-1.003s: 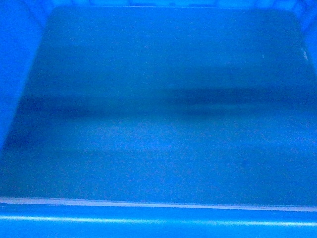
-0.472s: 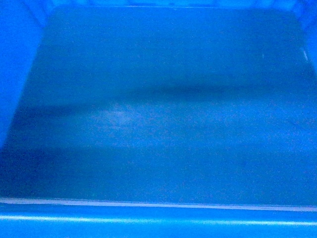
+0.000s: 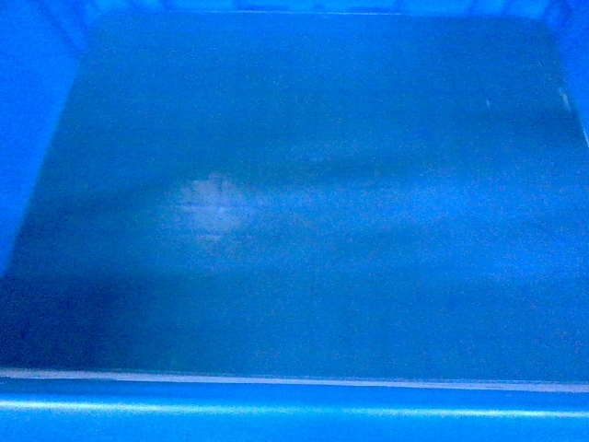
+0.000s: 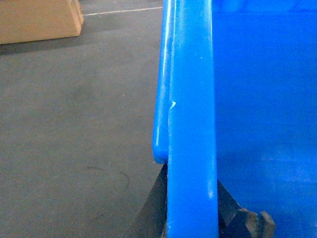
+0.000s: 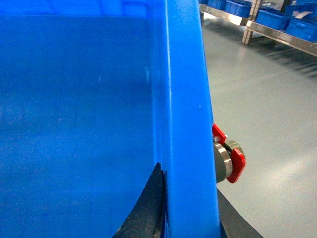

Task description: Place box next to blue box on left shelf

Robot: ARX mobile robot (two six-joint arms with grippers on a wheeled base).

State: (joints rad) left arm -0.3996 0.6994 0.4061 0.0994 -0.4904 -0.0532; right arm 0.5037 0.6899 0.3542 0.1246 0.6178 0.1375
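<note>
Straddling opposite rims of the box (image 3: 294, 410), left tool (image 4: 190, 218) and right tool (image 5: 190, 208) clamp it.

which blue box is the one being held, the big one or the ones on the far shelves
The big open-top blue box: both grippers clamp its side rims, left and right. The small blue bins sit untouched on the far metal shelves.

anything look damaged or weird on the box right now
Only minor things. The box has a small pale nick on its rim in the left wrist view and a whitish scuffed patch on its floor. It is empty, with nothing cracked or spilled.
</note>
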